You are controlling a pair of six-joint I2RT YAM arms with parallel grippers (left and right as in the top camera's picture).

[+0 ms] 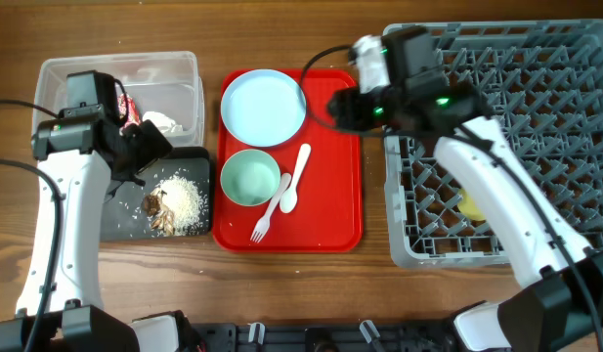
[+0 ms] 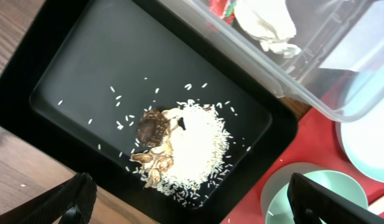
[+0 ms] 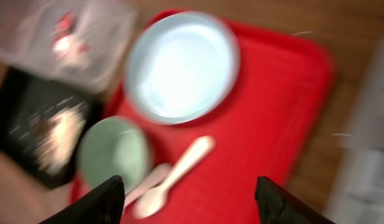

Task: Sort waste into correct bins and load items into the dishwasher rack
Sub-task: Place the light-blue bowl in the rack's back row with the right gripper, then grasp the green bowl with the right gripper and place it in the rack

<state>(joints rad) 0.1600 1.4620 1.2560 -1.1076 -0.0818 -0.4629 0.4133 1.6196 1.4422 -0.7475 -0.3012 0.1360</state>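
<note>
My left gripper (image 1: 145,147) is open and empty above the black tray (image 1: 115,220), which holds white rice with brown bits (image 1: 179,203); the left wrist view shows the rice (image 2: 198,143) between the open fingers (image 2: 192,211). The clear tub (image 1: 120,68) holds the red wrapper (image 1: 132,108) and the white tissue (image 1: 162,121). My right gripper (image 1: 340,108) is open and empty over the red tray (image 1: 330,196), next to the pale blue plate (image 1: 263,106). The green bowl (image 1: 249,178), fork (image 1: 267,217) and spoon (image 1: 293,181) lie on that tray. The yellow cup (image 1: 469,207) sits in the grey rack (image 1: 536,108). The pale blue bowl is out of view.
The right wrist view is blurred; it shows the plate (image 3: 179,65), green bowl (image 3: 114,152), spoon (image 3: 173,177) and red tray (image 3: 266,112) under the open fingers (image 3: 192,199). The tub (image 2: 304,74) overlaps the black tray's (image 2: 92,68) far edge.
</note>
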